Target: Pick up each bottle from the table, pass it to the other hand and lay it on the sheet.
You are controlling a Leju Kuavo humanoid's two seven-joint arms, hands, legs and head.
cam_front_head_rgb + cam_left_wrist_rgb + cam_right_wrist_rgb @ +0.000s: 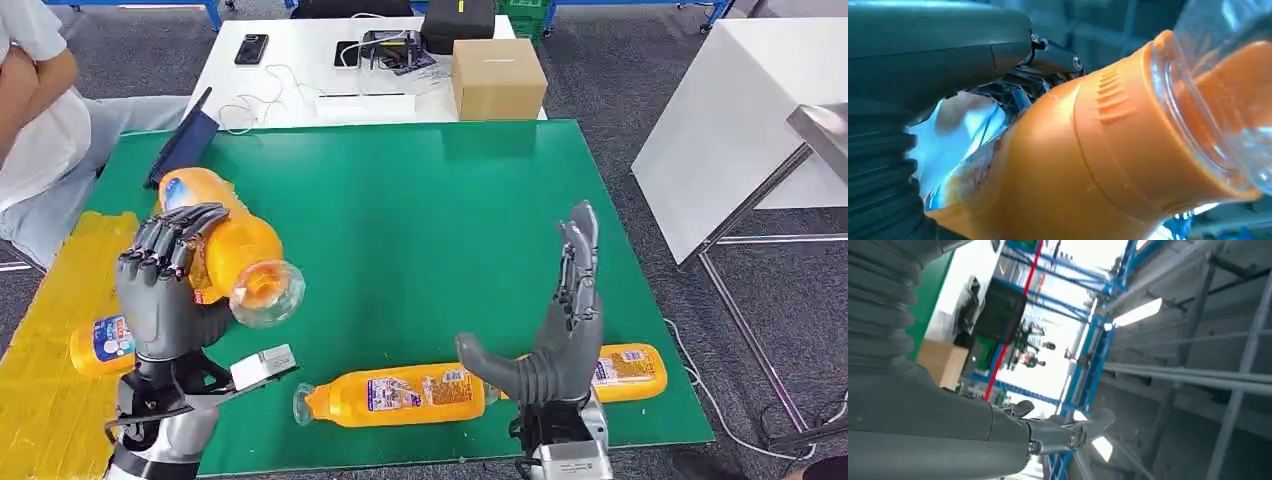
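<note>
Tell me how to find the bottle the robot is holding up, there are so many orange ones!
Start at the green table and go to its left edge, where the left hand is raised. The held bottle is gripped there, its clear cap facing the camera. It is the one bottle lifted off the surface; the others lie flat.

No wording can be read anywhere. The bottle [395, 394] lying just left of the right hand [560, 345] and the bottle [630, 371] just behind that hand carry blue-and-white labels, and so does the bottle [102, 345] beside the left hand [165, 290]; their print is too small.
</note>
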